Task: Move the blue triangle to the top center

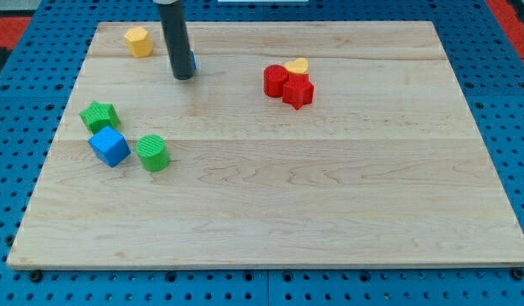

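Up near the view's top left, the dark rod comes straight down onto the wooden board (270, 212), and my tip (184, 76) sits planted on the surface. It is a plain rod end with nothing to open or close, and it grips nothing. Right behind it, on the view's right edge of the rod, a sliver of blue peeks out: that is the blue triangle (194, 62), almost wholly hidden by the rod, so its shape cannot really be made out from this angle. It looks to be touching the rod or just beside it, and I cannot tell which. It lies in the upper left part of the board, left of the centre line.

Off to the view's left of the rod, close to the top edge, sits a yellow hexagonal block (139, 41), apart from the tip. Over to the right of centre, a red cylinder (276, 81) and a red star-like block (299, 90) are pressed together, with a yellow heart-like piece (297, 65) tucked against them behind.

Down the left side there is a cluster: a green star-shaped block (99, 116), a blue cube (109, 146) just below it, and a green cylinder (152, 153) beside the cube. All three are well apart from the tip.
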Robot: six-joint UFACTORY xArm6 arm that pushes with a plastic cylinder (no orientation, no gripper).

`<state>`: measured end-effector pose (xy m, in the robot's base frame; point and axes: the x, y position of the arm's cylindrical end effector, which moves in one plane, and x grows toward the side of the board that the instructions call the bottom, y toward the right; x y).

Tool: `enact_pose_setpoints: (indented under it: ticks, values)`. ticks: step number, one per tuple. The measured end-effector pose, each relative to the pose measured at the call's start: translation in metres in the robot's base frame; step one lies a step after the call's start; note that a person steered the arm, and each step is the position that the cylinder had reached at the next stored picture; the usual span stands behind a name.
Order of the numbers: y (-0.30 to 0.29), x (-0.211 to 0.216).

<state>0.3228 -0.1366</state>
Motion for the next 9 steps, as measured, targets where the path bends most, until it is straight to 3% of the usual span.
enact_pose_setpoints:
  ticks: [1, 4, 6, 7, 8, 9]
  values:
    - [-0.031, -0.004]
    - [-0.034, -0.012]
    - [0.054, -0.042]
    - [0.054, -0.070]
    - [0.050, -0.072]
    - [0.007, -0.073]
